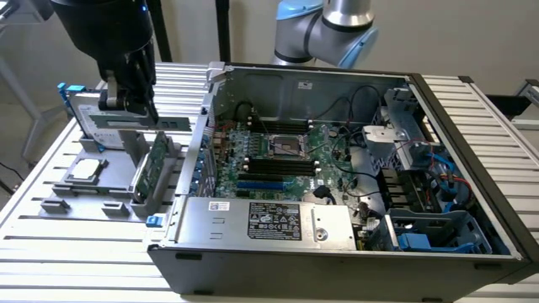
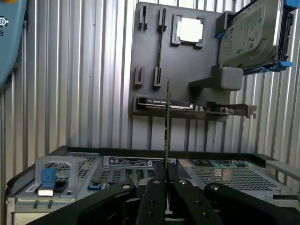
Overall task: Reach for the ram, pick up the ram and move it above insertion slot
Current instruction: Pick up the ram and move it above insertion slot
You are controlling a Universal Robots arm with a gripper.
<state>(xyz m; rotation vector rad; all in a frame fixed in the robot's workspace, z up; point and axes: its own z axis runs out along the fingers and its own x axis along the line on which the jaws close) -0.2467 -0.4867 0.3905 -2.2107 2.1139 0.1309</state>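
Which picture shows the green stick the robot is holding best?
The exterior view shows it best: the ram appears side-on as a long flat strip, lifted above the grey parts holder beside the computer case. In the wrist view, the ram appears edge-on, a thin line rising from between the gripper fingers.

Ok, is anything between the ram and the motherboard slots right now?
Yes. The gripper holds the ram outside the case, over the gray tray. The case's side wall rises between it and the motherboard's black slots. Whether the ram hangs high enough to clear it, I cannot tell.
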